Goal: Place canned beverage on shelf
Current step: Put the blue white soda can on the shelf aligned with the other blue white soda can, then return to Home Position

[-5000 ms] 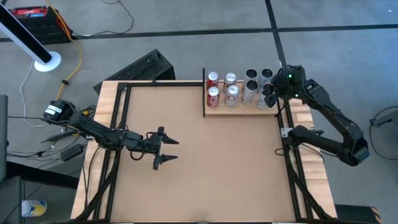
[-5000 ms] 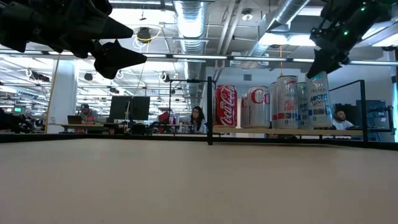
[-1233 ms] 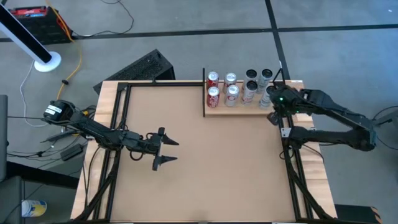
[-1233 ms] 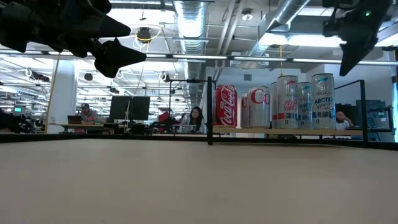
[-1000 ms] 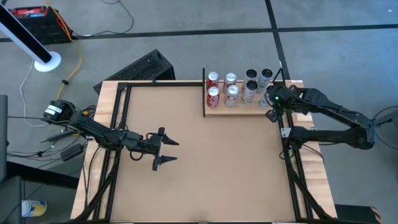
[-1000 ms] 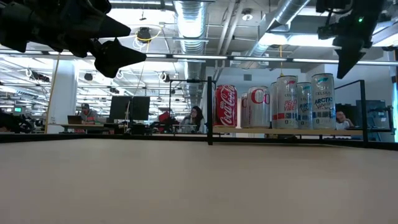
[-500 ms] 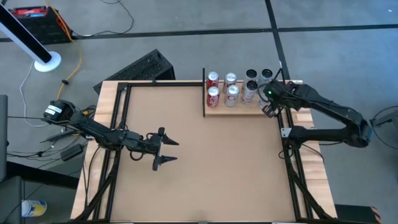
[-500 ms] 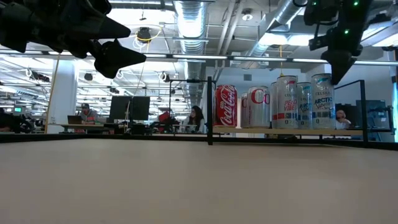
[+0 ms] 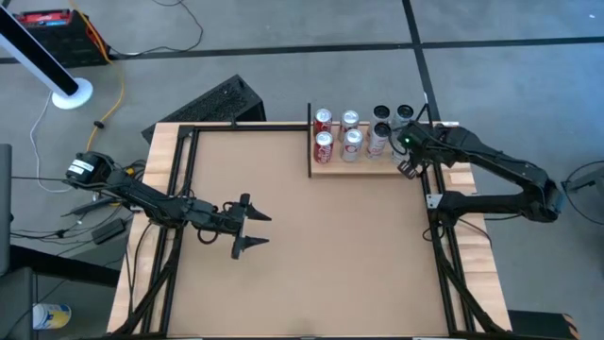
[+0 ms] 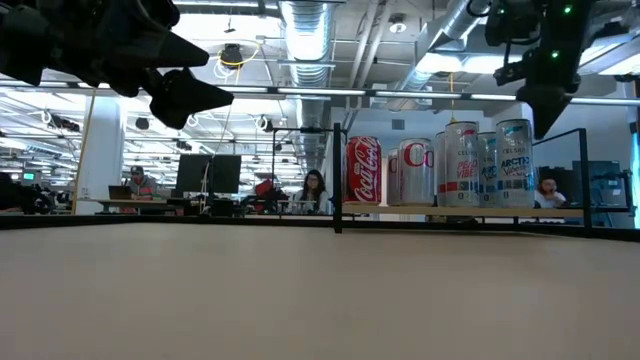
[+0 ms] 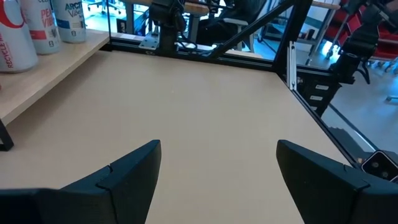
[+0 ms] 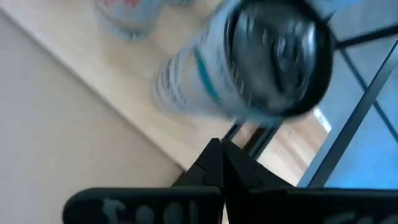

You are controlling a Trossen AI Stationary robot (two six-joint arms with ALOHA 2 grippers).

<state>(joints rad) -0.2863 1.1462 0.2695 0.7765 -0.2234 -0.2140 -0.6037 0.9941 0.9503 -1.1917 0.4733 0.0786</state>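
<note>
Your right gripper (image 9: 407, 166) has its jaws pressed fully together, holding nothing, and it hangs at the right end of the shelf (image 9: 366, 167), just over the last can (image 10: 514, 165). A second ago it stood a little farther out at that end of the shelf; it has since swung in toward the row of cans. The last can has slid a little toward its neighbours and now stands closer to them than before. In the right wrist view the black fingertips (image 12: 219, 163) meet in a point just below that can's dark lid (image 12: 278, 57).

That can is pale silver with blue lettering and a teal band, upright on the light-wood shelf at the far edge of the surface (image 9: 302, 236). Beside it stand more silver cans (image 10: 462, 164) and, next to the black upright bar (image 10: 338, 176), a red cola can (image 10: 363, 170).

Your left gripper (image 9: 247, 227) waits over the left part of the surface, well apart from the shelf, jaws spread wide and empty.

People sit at desks in the room behind.
</note>
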